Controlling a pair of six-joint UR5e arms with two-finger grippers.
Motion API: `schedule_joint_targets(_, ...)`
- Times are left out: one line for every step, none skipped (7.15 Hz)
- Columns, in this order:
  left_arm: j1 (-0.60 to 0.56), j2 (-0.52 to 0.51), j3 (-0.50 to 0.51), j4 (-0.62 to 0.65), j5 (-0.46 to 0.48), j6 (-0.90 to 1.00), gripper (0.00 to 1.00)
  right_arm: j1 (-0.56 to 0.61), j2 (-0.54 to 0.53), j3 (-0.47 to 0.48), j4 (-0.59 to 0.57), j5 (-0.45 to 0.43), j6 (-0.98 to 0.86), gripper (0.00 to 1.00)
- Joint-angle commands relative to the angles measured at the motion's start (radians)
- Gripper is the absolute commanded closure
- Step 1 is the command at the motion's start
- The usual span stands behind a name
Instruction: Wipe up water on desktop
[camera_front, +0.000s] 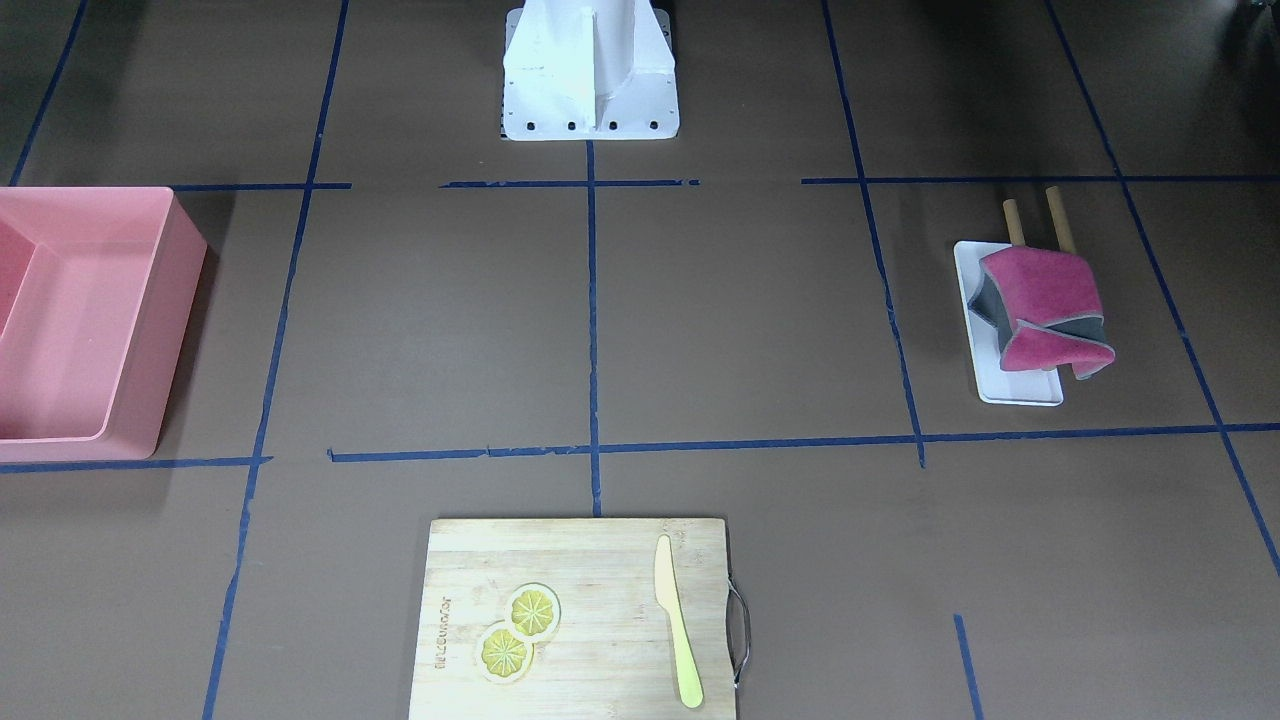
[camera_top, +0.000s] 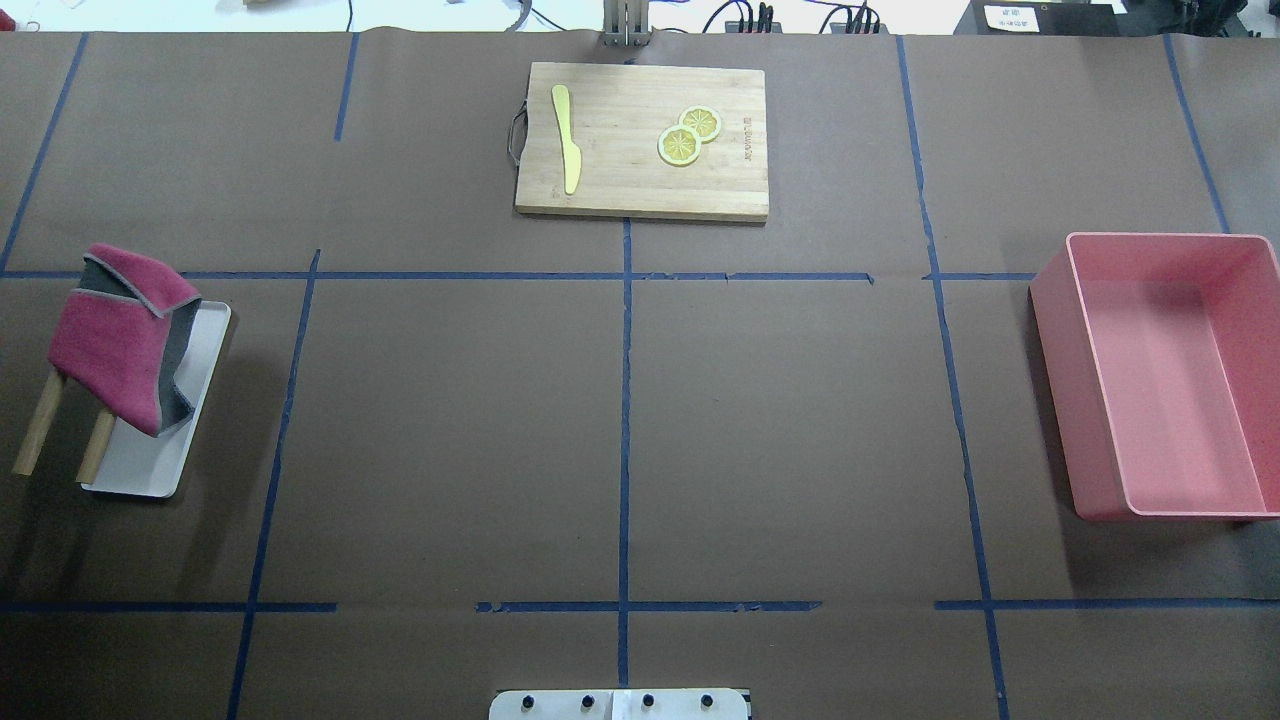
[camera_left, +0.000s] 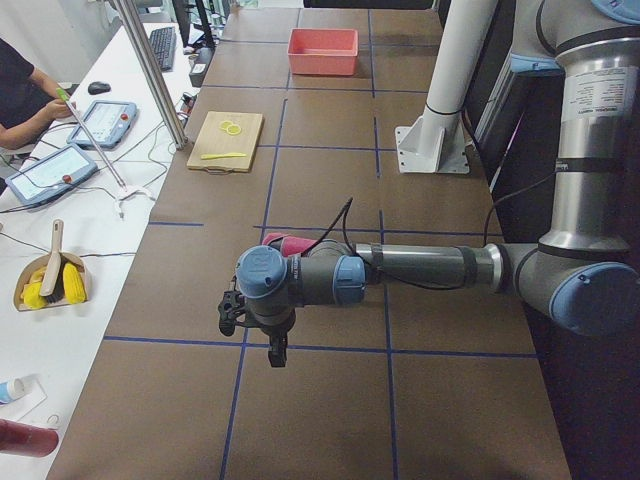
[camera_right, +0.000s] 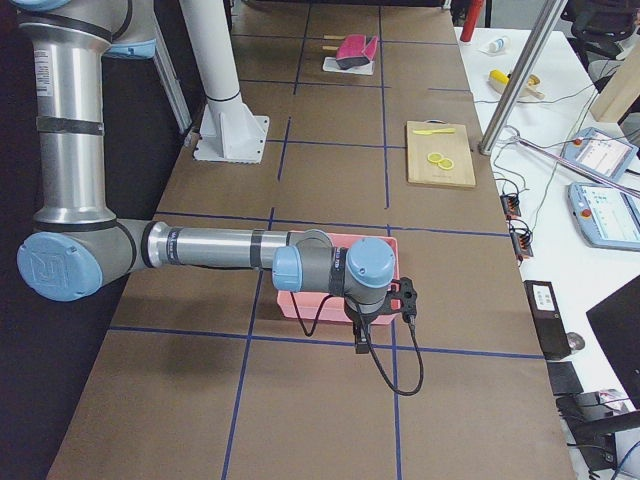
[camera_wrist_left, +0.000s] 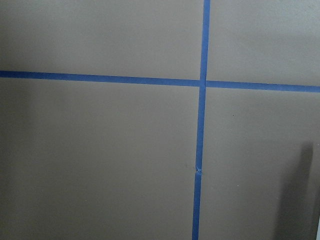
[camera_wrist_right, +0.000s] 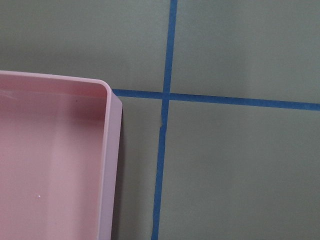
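Note:
The desktop (camera_front: 740, 310) is dark brown with blue tape lines; no water shows on it. It also shows in the overhead view (camera_top: 800, 420). A magenta and grey cloth (camera_front: 1045, 300) hangs over two wooden rods above a small white tray (camera_front: 1020, 390); in the overhead view the cloth (camera_top: 120, 340) is at the far left. My left gripper (camera_left: 275, 352) hangs above the table near that cloth. My right gripper (camera_right: 360, 345) hangs by the pink bin. They show only in the side views, so I cannot tell whether they are open or shut.
A pink bin (camera_top: 1050, 380) stands at the overhead view's right; its corner shows in the right wrist view (camera_wrist_right: 107, 150). A bamboo cutting board (camera_top: 620, 180) with a yellow knife (camera_top: 567, 140) and lemon slices (camera_top: 688, 135) lies at the far edge. A white post (camera_front: 590, 70) stands at the middle of the near edge.

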Motion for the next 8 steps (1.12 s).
schedule_joint_targets(0.000, -0.002, 0.000, -0.001, 0.000, 0.000, 0.00, 0.002, 0.000, 0.002, 0.000, 0.003, 0.005, 0.00)
schedule_joint_targets(0.000, -0.002, -0.002, -0.003, 0.000, 0.000, 0.00, 0.003, -0.001, 0.007, 0.000, 0.003, 0.005, 0.00)
schedule_joint_targets(0.000, -0.002, -0.002, -0.003, 0.000, 0.000, 0.00, 0.003, -0.001, 0.007, 0.000, 0.003, 0.005, 0.00)
schedule_joint_targets(0.000, -0.002, -0.002, -0.006, 0.000, 0.000, 0.00, 0.003, -0.001, 0.007, 0.000, 0.003, 0.005, 0.00)
schedule_joint_targets(-0.001, -0.002, -0.003, -0.009, 0.000, 0.000, 0.00, 0.003, -0.001, 0.008, 0.000, 0.003, 0.005, 0.00)
schedule_joint_targets(-0.001, -0.002, -0.008, -0.010, -0.002, 0.000, 0.00, 0.003, 0.000, 0.010, 0.000, 0.003, 0.006, 0.00)
schedule_joint_targets(0.000, -0.003, -0.008, -0.012, -0.002, 0.000, 0.00, 0.003, 0.000, 0.010, 0.000, 0.004, 0.006, 0.00)
schedule_joint_targets(0.000, -0.006, -0.010, -0.012, -0.002, 0.000, 0.00, 0.003, 0.000, 0.024, 0.000, 0.003, 0.006, 0.00)
